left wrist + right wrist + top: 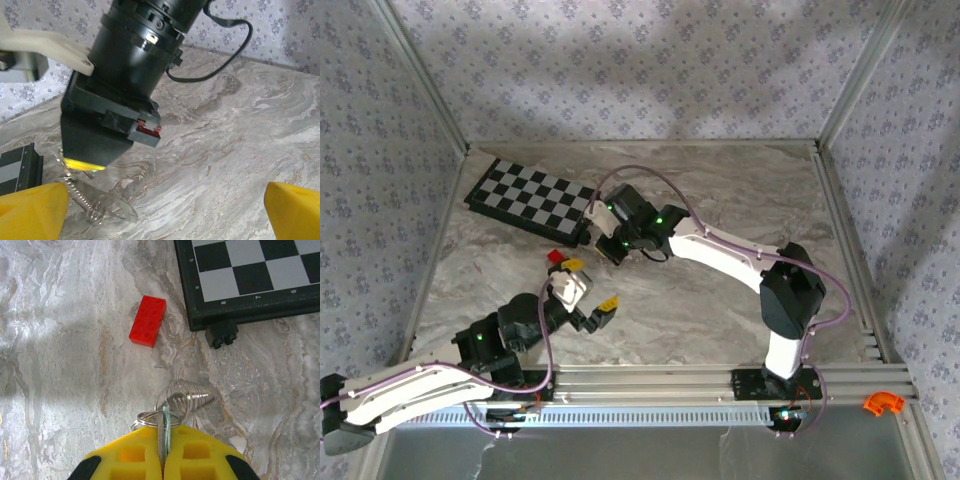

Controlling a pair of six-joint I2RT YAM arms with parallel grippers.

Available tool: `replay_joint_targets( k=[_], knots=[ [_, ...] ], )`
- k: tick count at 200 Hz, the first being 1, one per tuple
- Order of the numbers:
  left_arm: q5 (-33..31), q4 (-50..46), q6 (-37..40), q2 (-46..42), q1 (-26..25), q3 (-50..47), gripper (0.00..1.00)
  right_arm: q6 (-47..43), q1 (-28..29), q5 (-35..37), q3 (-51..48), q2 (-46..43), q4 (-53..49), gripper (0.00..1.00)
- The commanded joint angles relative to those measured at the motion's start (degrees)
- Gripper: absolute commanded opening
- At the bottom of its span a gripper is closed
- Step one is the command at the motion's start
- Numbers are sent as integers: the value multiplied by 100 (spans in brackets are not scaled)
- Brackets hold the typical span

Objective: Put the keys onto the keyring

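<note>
Gaping wide, left hand (pixel 160 214) holds nothing. Just ahead of it, right hand (pixel 163 439) is pinched tight on the key (pixel 165 424), held edge-on; keyring (pixel 172 402) loops at those fingertips. Beyond right hand: 1 red block (pixel 147 321) ahead-left, chessboard (pixel 250 275) ahead-right.

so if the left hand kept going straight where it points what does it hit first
Most likely the silvery coiled wire keyring dangling below the right hand, which grips a small mint-headed metal key. It sits off the open left hand's midline, so it might slip past; depth is unclear.
</note>
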Motion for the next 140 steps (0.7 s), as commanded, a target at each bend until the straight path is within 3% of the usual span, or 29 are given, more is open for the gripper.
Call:
replay_joint_targets(
  k=[1,140],
  knots=[
    [-130,169,12,-92,30,-79,99,112,8,-182,-138,-231,39,0],
    [-92,200,43,-146,74,-75,99,477,27,-671,-1302,-856,193,0]
  ],
)
